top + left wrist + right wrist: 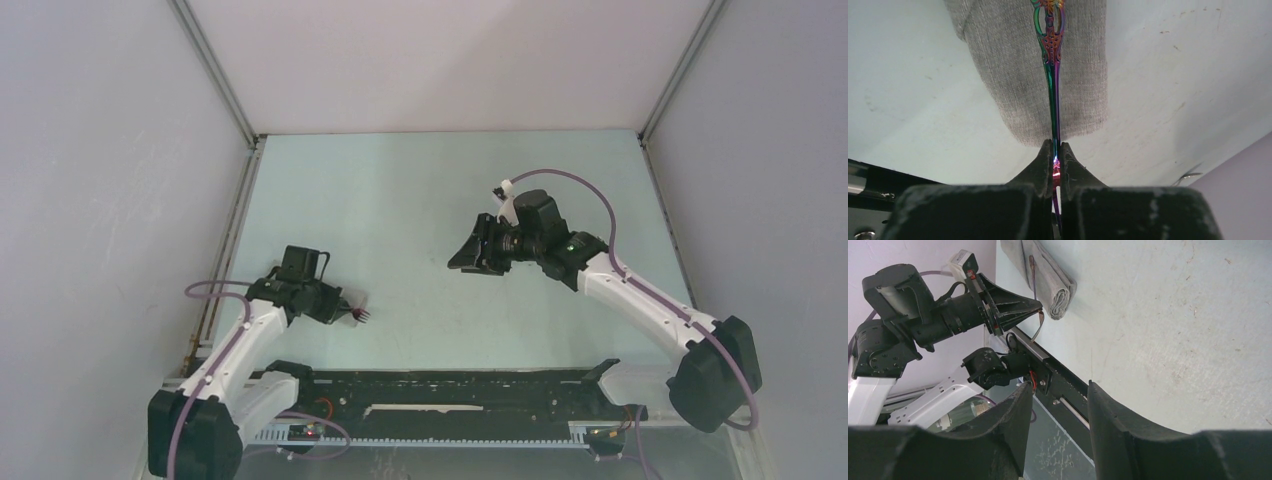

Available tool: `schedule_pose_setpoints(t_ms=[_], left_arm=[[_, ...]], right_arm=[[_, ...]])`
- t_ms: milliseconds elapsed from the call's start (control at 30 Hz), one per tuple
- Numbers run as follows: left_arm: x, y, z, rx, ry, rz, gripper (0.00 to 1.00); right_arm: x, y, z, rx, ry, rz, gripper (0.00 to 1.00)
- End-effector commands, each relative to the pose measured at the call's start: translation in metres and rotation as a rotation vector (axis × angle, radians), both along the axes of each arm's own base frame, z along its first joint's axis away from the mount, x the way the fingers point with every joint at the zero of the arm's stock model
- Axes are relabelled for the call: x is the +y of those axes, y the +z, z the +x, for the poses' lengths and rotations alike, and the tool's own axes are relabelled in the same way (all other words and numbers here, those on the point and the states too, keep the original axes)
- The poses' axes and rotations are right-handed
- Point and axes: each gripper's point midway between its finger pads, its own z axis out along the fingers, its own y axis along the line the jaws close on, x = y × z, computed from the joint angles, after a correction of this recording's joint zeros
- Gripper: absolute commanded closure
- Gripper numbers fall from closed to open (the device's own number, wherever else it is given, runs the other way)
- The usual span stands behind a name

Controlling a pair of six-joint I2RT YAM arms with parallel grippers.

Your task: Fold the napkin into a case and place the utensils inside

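Left wrist view: the left gripper [1055, 147] has its fingers pinched onto the slim shank of a utensil [1053, 90]. The pierced, iridescent handle end reaches out over the case [1008, 75]. The handle is in plain sight all along the cloth, so it sits above or on the fabric, not inside it. The top external view settles that this is the fork.

The case is a narrow, coarse-woven grey-beige strip lying flat on the pale table [1173, 75]. It is at the near left, just ahead of the left fingertips.

Right wrist view: the case [1058, 287] shows a rolled, layered end beside the left gripper [1039, 305], close to the black rail [1068, 385] at the table's near edge. The right gripper [1058, 390] has its fingers moderately apart and holds nothing.

Top external view: the left gripper [340, 308] is low at the near left, and the right gripper [462, 262] hangs well apart toward the centre right. The cloth can just be made out here.

The step in hand appears to be insertion. It would go best with the utensil kept in line with the long axis of the case and its tip led low between the layers at the open end. Pushing over the top layer would probably drag the soft cloth. The free right gripper could pin the case.
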Motion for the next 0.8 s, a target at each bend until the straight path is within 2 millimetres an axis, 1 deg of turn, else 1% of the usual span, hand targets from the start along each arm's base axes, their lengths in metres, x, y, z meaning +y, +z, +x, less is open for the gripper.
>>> schedule_pose_setpoints(t_ms=[0,67,133,300,400,567,767], left_arm=[[0.012,0.005,0.017,-0.049,-0.016,0.07,1.0],[0.017,0.007,0.021,-0.058,-0.01,0.092,1.0],[0.02,0.006,0.023,-0.057,-0.008,0.098,1.0],[0.036,-0.001,0.029,-0.048,-0.025,0.178,1.0],[0.044,0.0,0.033,-0.05,-0.02,0.212,1.0],[0.053,0.002,0.042,-0.067,-0.002,0.254,1.0],[0.062,0.001,0.051,-0.07,0.009,0.292,1.0]], right_arm=[[0.003,0.001,0.0,-0.025,0.019,0.011,0.48],[0.002,-0.002,0.0,-0.016,0.017,0.008,0.48],[0.002,-0.004,0.0,-0.014,0.016,0.009,0.48],[0.0,-0.005,0.002,-0.016,0.011,0.005,0.49],[-0.001,-0.008,0.002,-0.01,0.005,0.001,0.49],[-0.002,-0.015,0.002,0.003,0.002,-0.004,0.5],[-0.004,-0.017,0.0,0.005,-0.002,-0.012,0.5]])
